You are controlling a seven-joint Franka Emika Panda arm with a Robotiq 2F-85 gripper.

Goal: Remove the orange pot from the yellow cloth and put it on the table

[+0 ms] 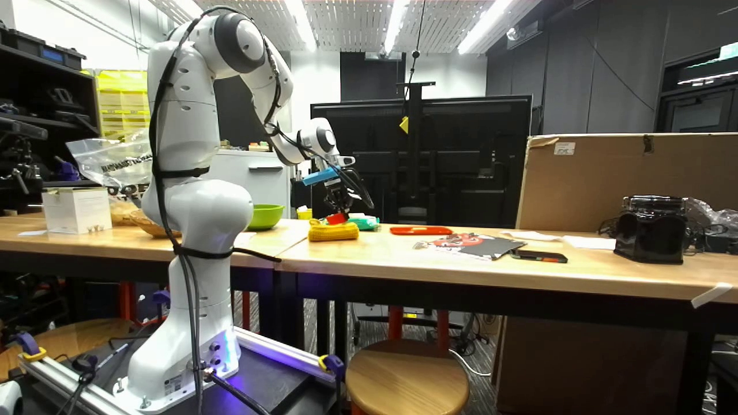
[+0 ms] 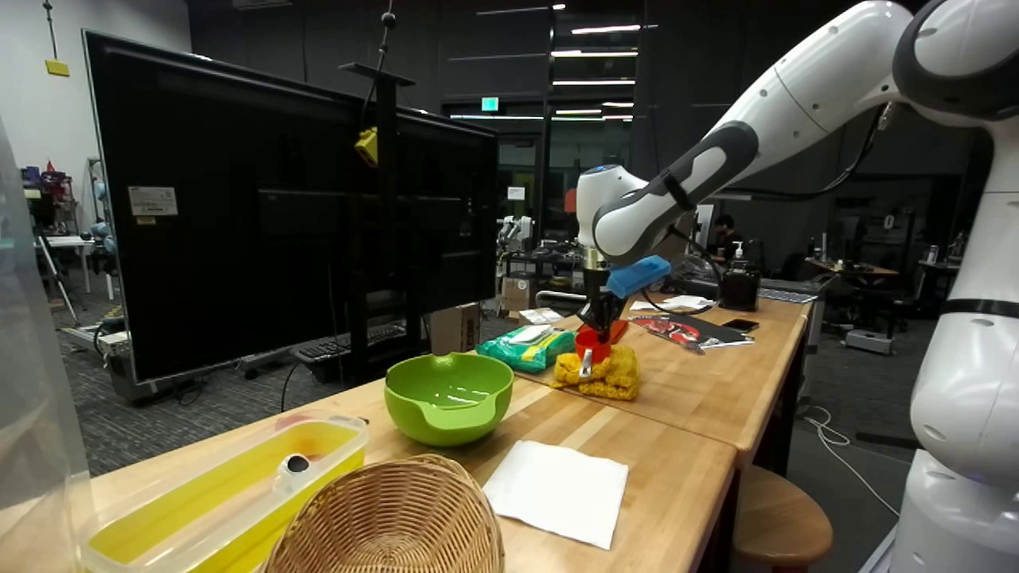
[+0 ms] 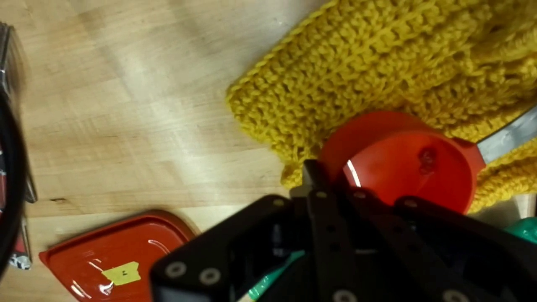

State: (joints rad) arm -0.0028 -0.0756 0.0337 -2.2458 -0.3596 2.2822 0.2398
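Note:
The orange pot is a small red-orange cup (image 3: pixel 419 167) with a metal handle. It also shows in both exterior views (image 1: pixel 335 219) (image 2: pixel 589 347). My gripper (image 3: pixel 325 174) is shut on the wall of the pot, one finger outside and one inside. The pot looks tilted and sits at or just above the yellow cloth; I cannot tell whether they touch. The yellow cloth (image 3: pixel 361 71) is a folded knitted piece, also in both exterior views (image 1: pixel 333 232) (image 2: pixel 617 376). It lies on the light wood table (image 3: pixel 147 105) (image 1: pixel 369 253). The gripper points down in both exterior views (image 1: pixel 341 210) (image 2: pixel 605 330).
A green packet (image 2: pixel 529 348) lies right behind the cloth. A red tray (image 3: pixel 113 256) (image 1: pixel 421 230) lies beside it. A lime-green bowl (image 2: pixel 450 398), a wicker basket (image 2: pixel 398 517) and a white napkin (image 2: pixel 561 493) stand along the table. A dark printed bag (image 1: pixel 467 245) lies further along.

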